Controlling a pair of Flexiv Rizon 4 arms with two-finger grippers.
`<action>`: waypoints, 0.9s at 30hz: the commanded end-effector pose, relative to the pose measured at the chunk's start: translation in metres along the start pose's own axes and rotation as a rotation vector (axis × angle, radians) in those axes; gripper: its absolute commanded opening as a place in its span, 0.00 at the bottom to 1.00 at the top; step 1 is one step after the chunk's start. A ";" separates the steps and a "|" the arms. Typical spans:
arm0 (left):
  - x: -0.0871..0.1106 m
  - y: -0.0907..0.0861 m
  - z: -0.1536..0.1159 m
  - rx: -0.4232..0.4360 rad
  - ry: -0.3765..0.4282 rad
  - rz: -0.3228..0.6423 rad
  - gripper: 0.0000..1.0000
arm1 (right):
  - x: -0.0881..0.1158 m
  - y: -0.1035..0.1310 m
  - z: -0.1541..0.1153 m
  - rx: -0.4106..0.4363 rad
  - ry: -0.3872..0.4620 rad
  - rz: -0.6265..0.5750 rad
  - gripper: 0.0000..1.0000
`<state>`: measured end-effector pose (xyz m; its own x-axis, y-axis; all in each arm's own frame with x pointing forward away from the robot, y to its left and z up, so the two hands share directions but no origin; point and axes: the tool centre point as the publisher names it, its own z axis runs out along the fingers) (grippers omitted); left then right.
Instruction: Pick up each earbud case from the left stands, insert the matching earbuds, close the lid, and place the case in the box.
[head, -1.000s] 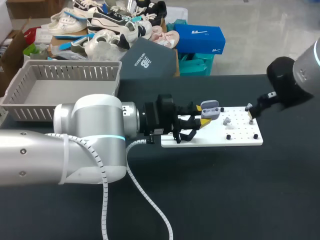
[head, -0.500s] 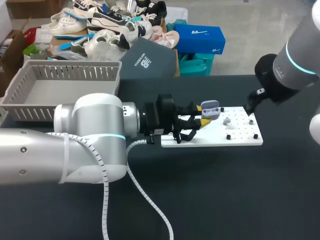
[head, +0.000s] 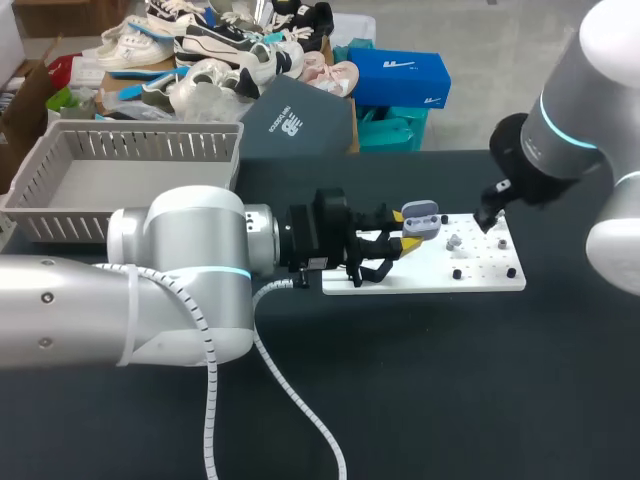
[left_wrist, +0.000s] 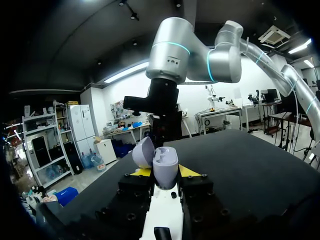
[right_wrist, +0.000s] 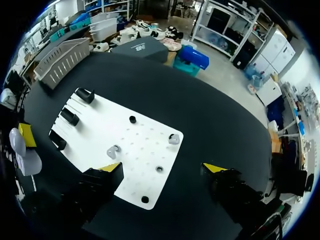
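Observation:
A grey earbud case (head: 420, 218) with its lid up sits between the yellow tips of my left gripper (head: 405, 243), which is shut on it over the middle of the white board (head: 430, 268). From the left wrist the case (left_wrist: 165, 167) stands upright in the gripper (left_wrist: 165, 173) with the lid (left_wrist: 143, 151) tilted back. My right gripper (right_wrist: 163, 167) hangs open above the board's (right_wrist: 100, 130) right end. Two grey earbuds (right_wrist: 114, 151) (right_wrist: 173, 139) lie below it. In the head view the right gripper (head: 490, 220) is over the board's far right corner.
A grey slatted basket (head: 130, 180) stands at the back left of the table. Three black stands (right_wrist: 70, 116) line the board's left end, and small black pegs (right_wrist: 159, 169) dot its right part. Black tabletop (head: 450, 380) lies in front.
My right arm has swung left and inward, bringing its open gripper over the board's far right corner. The left arm and the case have not moved.

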<state>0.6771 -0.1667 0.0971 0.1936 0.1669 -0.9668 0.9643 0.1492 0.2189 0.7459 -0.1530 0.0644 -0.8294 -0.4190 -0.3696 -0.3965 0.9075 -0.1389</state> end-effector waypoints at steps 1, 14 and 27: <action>0.001 -0.001 0.001 -0.009 -0.002 0.002 0.00 | -0.010 -0.007 0.016 -0.024 0.034 -0.036 1.00; 0.001 -0.001 0.001 -0.009 -0.002 0.002 0.00 | -0.010 -0.017 0.028 -0.047 0.066 -0.099 0.72; 0.001 -0.001 0.001 -0.009 -0.002 0.002 0.00 | -0.009 -0.014 0.036 -0.070 0.084 -0.093 0.61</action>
<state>0.6771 -0.1666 0.0972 0.1934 0.1672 -0.9668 0.9642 0.1498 0.2188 0.7704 -0.1613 0.0373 -0.8151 -0.5033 -0.2868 -0.4949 0.8624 -0.1069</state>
